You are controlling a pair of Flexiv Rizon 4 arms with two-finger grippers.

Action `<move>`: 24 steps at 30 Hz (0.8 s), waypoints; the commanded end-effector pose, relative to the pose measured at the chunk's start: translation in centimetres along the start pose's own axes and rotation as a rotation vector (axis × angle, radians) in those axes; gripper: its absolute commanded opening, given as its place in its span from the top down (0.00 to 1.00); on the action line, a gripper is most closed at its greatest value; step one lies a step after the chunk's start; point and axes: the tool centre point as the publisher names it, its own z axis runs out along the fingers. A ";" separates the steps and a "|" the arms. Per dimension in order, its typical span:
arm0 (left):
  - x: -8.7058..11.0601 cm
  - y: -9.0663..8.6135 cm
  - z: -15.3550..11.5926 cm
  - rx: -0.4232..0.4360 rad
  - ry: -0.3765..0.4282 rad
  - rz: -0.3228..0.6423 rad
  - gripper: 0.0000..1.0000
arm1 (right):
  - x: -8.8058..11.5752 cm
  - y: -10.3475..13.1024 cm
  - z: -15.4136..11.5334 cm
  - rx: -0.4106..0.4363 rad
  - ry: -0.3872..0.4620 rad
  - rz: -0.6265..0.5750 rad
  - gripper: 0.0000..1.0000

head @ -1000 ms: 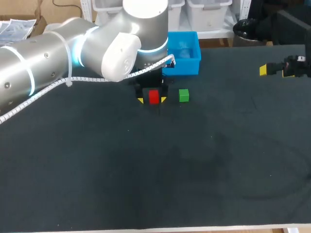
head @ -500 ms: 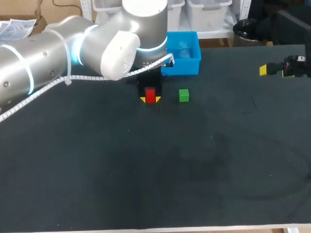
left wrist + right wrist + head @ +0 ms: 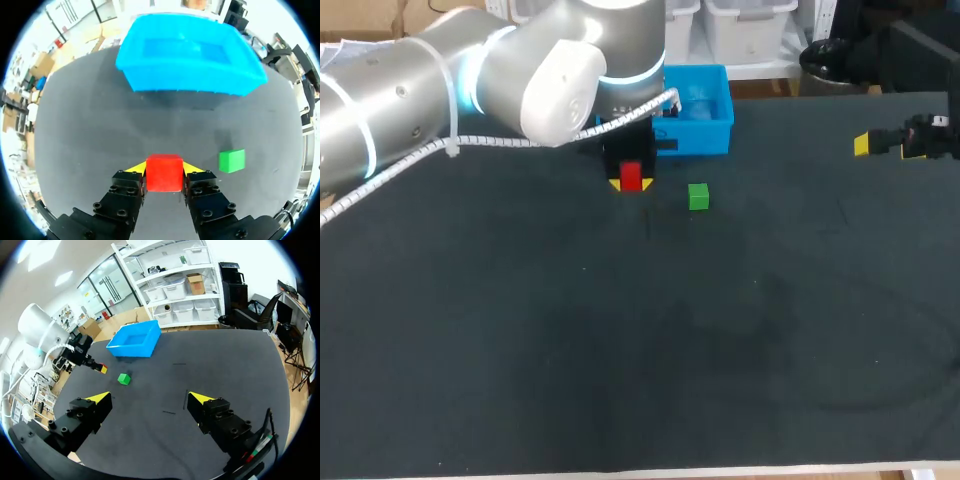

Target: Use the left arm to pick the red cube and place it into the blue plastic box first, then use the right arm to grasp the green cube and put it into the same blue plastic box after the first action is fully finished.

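Claw on left arm [image 3: 164, 168] pinches red cube [image 3: 164, 173] from 2 sides; right claw [image 3: 150, 399] spread wide, holding nothing.

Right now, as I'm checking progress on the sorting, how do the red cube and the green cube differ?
The red cube is clamped between the fingers of the left gripper; the green cube lies free on the table, touched by nothing. One is red, the other green. Both look like small cubes of similar size, and both are outside the blue box.
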 end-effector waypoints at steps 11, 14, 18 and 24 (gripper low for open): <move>-2.8 -0.2 -2.9 0.073 -0.111 0.003 1.00 | 0.0 0.0 0.0 0.001 0.000 0.000 0.00; -3.8 -0.1 -3.1 0.078 -0.133 -0.005 1.00 | 0.0 0.0 0.0 0.001 0.000 0.000 0.00; -5.4 0.1 -3.2 0.076 -0.156 -0.016 1.00 | 0.0 0.0 0.0 0.001 0.000 0.000 0.00; -7.9 0.4 -3.1 0.099 -0.187 -0.037 1.00 | 0.0 0.0 0.0 0.001 0.000 0.000 0.00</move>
